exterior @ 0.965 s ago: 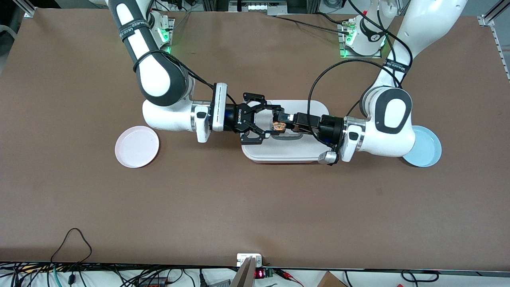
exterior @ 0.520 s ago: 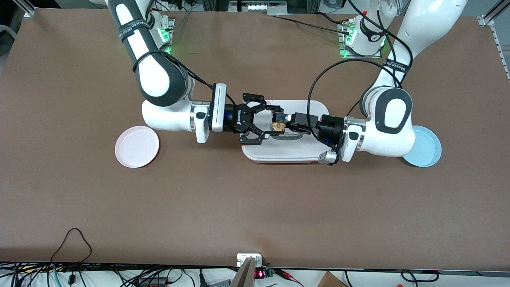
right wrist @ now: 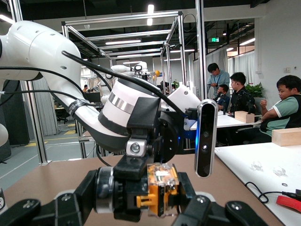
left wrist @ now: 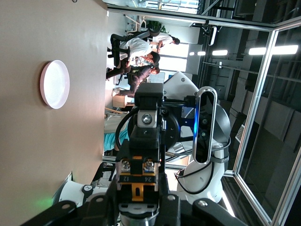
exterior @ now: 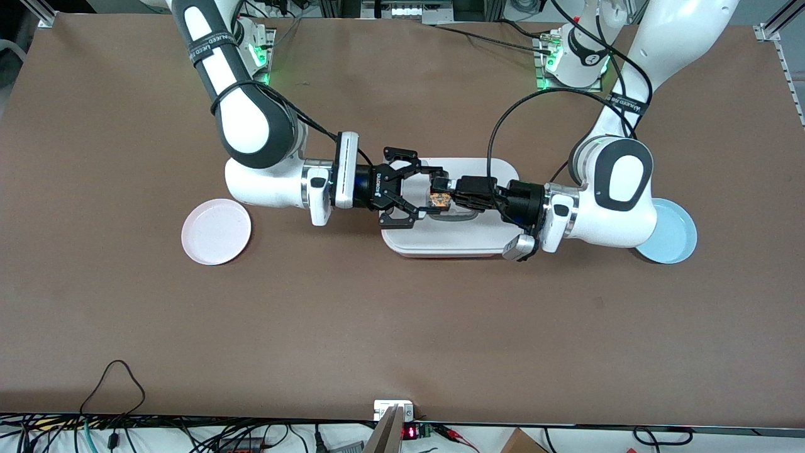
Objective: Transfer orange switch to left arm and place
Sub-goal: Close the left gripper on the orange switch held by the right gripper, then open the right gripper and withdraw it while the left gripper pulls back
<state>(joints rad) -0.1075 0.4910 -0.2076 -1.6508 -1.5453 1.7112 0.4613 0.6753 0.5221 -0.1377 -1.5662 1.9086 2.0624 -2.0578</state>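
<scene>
Front view: the tiny orange switch with a black cap (exterior: 439,200) hangs over the large white lidded box (exterior: 450,238), pinched by the right gripper (exterior: 426,192) as the left gripper (exterior: 438,192) closes on it. Bare brown table (exterior: 402,327) surrounds the box.

Left wrist view: the switch's orange underside and a round pink plate (left wrist: 54,84) show.

Right wrist view: right fingers (right wrist: 141,195) clamp the switch.

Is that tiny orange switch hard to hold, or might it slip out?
The orange switch looks stiff and light. Being so tiny, pinched in the right hand over the box, it might slip or twist.
</scene>
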